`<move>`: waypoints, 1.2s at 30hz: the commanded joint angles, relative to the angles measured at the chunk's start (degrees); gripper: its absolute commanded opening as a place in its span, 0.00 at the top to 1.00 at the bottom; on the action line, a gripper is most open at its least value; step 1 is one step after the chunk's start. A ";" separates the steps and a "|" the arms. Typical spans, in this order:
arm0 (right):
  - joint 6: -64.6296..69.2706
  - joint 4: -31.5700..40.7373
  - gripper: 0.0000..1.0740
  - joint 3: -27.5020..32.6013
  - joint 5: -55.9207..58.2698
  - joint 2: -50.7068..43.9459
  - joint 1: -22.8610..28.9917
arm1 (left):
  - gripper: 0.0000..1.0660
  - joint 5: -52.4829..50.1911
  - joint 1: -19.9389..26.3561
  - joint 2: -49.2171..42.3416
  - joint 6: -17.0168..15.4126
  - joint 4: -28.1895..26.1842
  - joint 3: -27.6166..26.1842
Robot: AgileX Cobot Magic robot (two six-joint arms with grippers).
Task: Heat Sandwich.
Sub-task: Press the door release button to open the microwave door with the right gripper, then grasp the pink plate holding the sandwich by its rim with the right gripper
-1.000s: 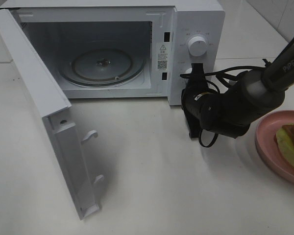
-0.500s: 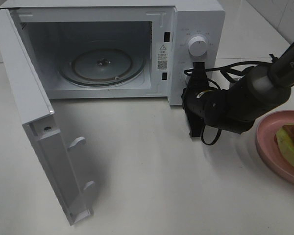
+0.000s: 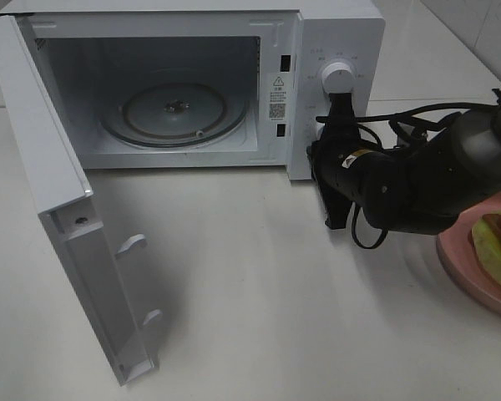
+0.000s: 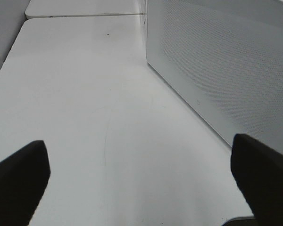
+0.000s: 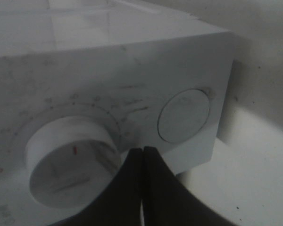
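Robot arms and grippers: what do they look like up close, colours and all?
The right arm is bulky, rounded and black, with a small yellowish sticker and loose black cables looping around it. The right gripper has two slim, dark, tapering fingers. The left gripper shows only two blunt black fingertips.

Logging microwave [image 3: 351, 42] standing at the back of the table [image 3: 259, 301], door [image 3: 58, 167] standing open out to the left and front, turntable [image 3: 174, 113] lying inside the cavity. Noting control panel [image 3: 366, 63] sitting on the microwave's right side, dial [image 3: 336, 77] up top, button [image 5: 184, 115] below it. Seeing right gripper [image 3: 340, 98] hanging just in front of that panel, fingers pointing at it between dial and button; contact not showing. Marking plate [image 3: 452, 242] lying at the table's right edge, partly cut off, right arm crossing just behind it, sandwich [image 3: 494, 246] resting on it. Spotting left gripper [image 4: 141, 183] hovering over the table, near a microwave wall.
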 commanded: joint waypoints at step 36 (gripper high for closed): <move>-51.17 -18.45 0.99 1.95 54.37 -19.88 -0.11 | 0.07 -0.34 -0.06 -1.49 -0.17 -0.40 0.23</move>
